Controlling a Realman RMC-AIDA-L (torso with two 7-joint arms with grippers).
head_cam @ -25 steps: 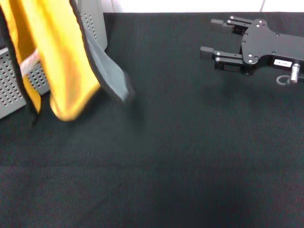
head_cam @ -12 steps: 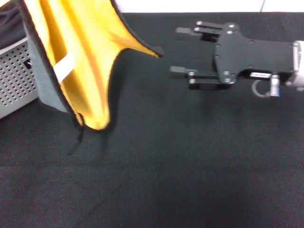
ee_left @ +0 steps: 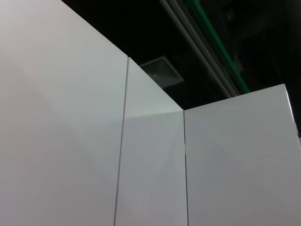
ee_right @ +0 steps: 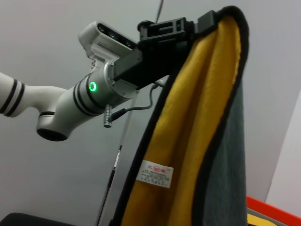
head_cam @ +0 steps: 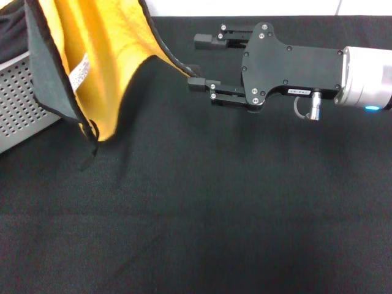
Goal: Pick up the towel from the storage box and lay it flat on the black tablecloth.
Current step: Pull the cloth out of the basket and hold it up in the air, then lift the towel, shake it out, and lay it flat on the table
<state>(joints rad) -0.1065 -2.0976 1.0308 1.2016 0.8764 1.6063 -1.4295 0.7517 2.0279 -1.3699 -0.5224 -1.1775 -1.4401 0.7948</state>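
Observation:
The yellow-orange towel [head_cam: 110,49] with black trim hangs over the left of the black tablecloth [head_cam: 233,202], its white label [head_cam: 79,71] showing. In the right wrist view my left gripper [ee_right: 203,22] is shut on the top edge of the towel [ee_right: 197,132]; it lies above the head view's frame. My right gripper [head_cam: 193,62] is open, its fingers [head_cam: 211,41] either side of the towel's raised right corner. The light grey storage box [head_cam: 21,104] stands at the far left, partly behind the towel.
The left wrist view holds only white wall panels [ee_left: 70,141] and a dark ceiling. White wall runs along the table's far edge [head_cam: 245,7]. Bare black cloth stretches across the middle and front.
My right gripper has moved left to the towel's right corner. The towel has swung and its low end has risen a little, showing more yellow face.

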